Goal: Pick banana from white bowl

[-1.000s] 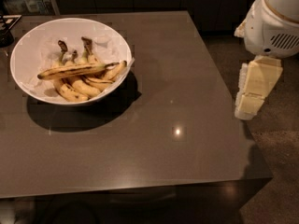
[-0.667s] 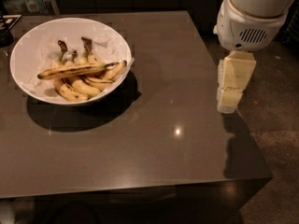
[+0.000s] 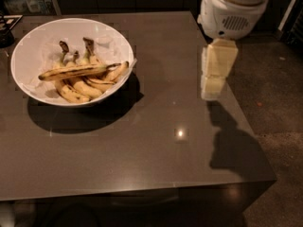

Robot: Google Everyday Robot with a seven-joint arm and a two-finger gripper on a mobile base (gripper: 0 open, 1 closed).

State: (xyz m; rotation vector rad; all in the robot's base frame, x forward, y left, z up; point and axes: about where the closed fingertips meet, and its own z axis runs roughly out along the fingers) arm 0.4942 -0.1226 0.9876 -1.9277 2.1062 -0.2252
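Note:
The white bowl [image 3: 28, 86] stands on the dark table at the back left. In it, the banana [image 3: 78, 71], long, slender and nearly straight with a dark streak, lies across a bunch of shorter curved bananas [image 3: 80, 86] with dark upright stems. My gripper [image 3: 214, 86] hangs from the white arm over the right part of the table, well to the right of the bowl and above the surface. It holds nothing that I can see.
The dark grey table [image 3: 142, 141] has its right edge just beyond the gripper and its front edge near the bottom. A dark floor lies to the right. Some dark objects [image 3: 5, 30] sit at the far left edge behind the bowl.
The arm and gripper have moved left, from beyond the table's right edge to over the table, closer to the bowl. The bowl and bananas have not moved.

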